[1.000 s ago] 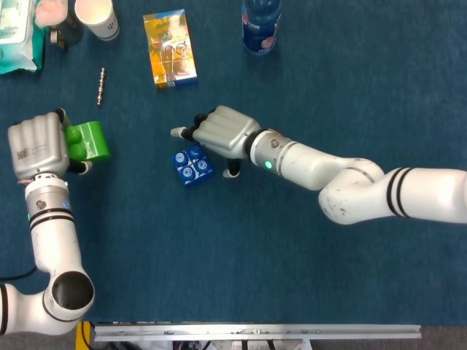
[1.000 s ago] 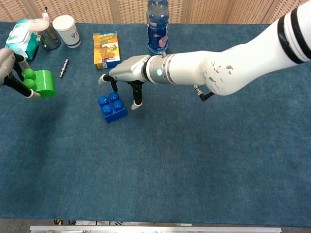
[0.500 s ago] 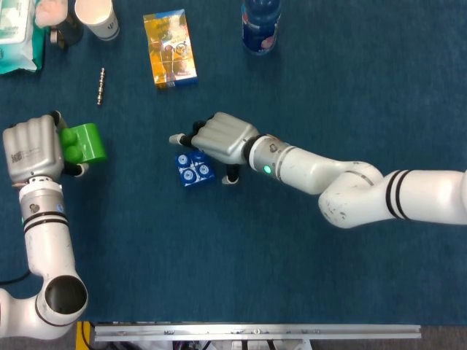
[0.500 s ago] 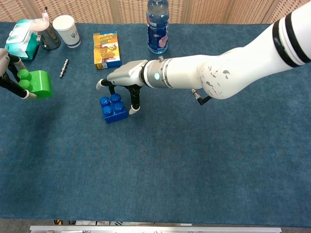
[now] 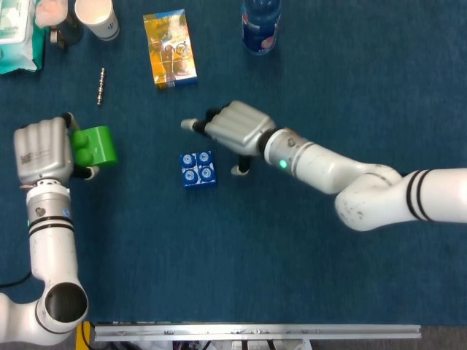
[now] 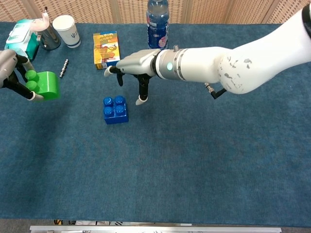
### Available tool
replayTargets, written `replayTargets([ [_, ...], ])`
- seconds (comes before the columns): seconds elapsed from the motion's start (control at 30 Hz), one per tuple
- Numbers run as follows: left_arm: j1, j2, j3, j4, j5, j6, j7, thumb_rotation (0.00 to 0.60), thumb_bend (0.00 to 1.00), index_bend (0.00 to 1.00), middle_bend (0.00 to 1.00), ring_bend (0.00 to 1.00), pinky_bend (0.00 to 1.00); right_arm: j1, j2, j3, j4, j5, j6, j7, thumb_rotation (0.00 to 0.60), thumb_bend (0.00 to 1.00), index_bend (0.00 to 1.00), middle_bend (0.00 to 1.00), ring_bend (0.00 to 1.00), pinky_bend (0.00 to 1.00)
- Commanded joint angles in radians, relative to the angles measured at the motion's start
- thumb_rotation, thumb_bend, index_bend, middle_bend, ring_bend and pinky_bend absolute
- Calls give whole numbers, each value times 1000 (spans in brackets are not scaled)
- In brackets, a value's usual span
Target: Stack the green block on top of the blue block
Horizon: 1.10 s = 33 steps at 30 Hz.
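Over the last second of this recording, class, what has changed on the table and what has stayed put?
The right hand has lifted off the blue block, leaving it squared up on the table. The left hand still holds the green block, barely shifted. The bottle, snack box and cup stayed put.

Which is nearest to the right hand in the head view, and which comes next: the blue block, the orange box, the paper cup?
From the right hand:
1. blue block, just below and left of it.
2. orange box, up and to the left.
3. paper cup, far off at the top left corner.
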Motion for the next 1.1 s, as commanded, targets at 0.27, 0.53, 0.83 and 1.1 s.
replayTargets([
  [0.27, -34, -13, -3, -42, 18, -83, -31, 590, 39, 463, 447, 422, 315, -102, 218, 23, -130, -27, 122, 28, 600, 145, 44, 285, 137, 250],
  [0.53, -88, -64, -27, -66, -31, -45, 21, 591, 39, 464, 448, 423, 316, -160, 321, 13, -150, -72, 129, 25, 600, 145, 44, 285, 137, 249],
  [0.83, -126, -151, -31, -64, -50, 51, 67, 591, 39, 464, 449, 424, 316, -204, 352, 33, -141, -121, 106, 59, 600, 146, 44, 285, 137, 250],
  [1.1, -143, -205, -40, -59, -60, 122, 100, 589, 39, 464, 449, 424, 316, -236, 354, 47, -125, -166, 85, 87, 600, 145, 44, 285, 137, 250],
])
